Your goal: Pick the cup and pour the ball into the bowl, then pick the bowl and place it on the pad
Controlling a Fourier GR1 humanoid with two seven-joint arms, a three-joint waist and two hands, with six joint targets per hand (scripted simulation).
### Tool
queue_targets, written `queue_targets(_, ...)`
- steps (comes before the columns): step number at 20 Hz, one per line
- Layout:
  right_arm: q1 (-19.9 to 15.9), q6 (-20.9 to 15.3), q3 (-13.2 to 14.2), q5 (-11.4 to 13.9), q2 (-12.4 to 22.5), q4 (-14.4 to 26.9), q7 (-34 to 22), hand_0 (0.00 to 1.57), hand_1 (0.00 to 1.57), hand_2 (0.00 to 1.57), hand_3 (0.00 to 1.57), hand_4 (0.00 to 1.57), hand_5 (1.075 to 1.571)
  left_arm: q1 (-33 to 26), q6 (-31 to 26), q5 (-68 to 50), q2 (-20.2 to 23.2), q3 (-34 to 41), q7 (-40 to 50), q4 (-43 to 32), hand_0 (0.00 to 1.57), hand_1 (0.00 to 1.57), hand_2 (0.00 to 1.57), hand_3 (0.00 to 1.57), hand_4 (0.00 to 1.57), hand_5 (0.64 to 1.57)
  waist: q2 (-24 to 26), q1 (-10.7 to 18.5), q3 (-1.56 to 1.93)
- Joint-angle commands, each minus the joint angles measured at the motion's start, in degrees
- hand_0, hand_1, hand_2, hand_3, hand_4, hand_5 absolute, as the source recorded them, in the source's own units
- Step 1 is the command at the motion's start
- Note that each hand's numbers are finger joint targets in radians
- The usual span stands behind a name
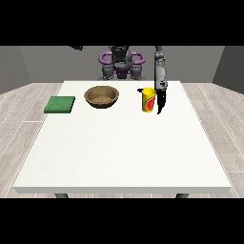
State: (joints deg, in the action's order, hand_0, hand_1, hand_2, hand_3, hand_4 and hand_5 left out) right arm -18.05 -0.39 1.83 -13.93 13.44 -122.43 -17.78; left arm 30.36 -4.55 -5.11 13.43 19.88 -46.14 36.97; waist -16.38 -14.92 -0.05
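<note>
Setting: plain test room, lab-like rather than domestic. Evidence: one large white table [124, 143] on dark legs, centred; pale wood-plank floor [21, 109] all round; bare grey walls [43, 62] meeting at corners behind; a humanoid robot [121, 62] stationed at the far edge. Furnishings beyond these: cannot tell.

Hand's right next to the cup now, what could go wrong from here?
1. The hand at the view's right sits close beside the upright yellow cup; a sideways nudge might tip it and spill its contents onto the table.
2. The wooden bowl stands apart at the cup's left, so an early tilt may miss it.
</note>
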Motion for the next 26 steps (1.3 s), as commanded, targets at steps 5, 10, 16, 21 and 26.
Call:
queue_targets(5, -2.69, 2.18, 5.72, -5.69, 3.36, -3.68, -1.81, 0.0, 0.0, 0.0, 0.0, 0.0, 1.562, 0.68, 12.37, 6.28, 3.79, -0.08, -9.88, -3.57, 1.32, 1.32, 1.57, 1.57, 1.0, 1.497, -5.06, -3.24, -0.02)
queue_targets(10, 0.93, 4.25, 9.11, -9.34, 4.41, -2.74, -2.68, 0.0, 0.0, 0.0, 0.0, 0.09, 1.561, -0.55, 17.65, 8.87, 0.73, -1.97, -10.86, -6.22, 1.32, 1.32, 1.57, 1.57, 1.08, 1.484, -1.11, -2.41, 0.04)
queue_targets(16, 3.72, 6.52, 11.54, -10.5, 3.76, 6.91, -0.26, 0.0, 0.0, 0.0, 0.0, 0.18, 1.558, 4.49, 23.14, 15.25, 1.99, -7.75, 2.49, -2.96, 1.34, 1.34, 1.57, 1.57, 1.11, 1.498, 8.33, 0.43, 0.14)
queue_targets(21, 2.11, 7.29, 11.63, -9.34, 5.13, 10.25, -0.49, 0.0, 0.0, 0.0, 0.0, 0.24, 1.558, 8.59, 31.09, 23.1, -0.86, -13.74, 9.63, -3.66, 1.38, 1.38, 1.57, 1.57, 1.11, 1.524, 9.15, 1.76, 0.09)
queue_targets(26, -1.3, 8.7, 12.22, -10.24, 5.61, 14.71, 1.49, 0.0, 0.0, 0.0, 0.0, 0.28, 1.56, 16.64, 42.95, 34.8, -0.86, -20.45, 21.96, -5.38, 1.43, 1.43, 1.57, 1.57, 1.01, 1.558, 8.53, 0.03, 0.23)
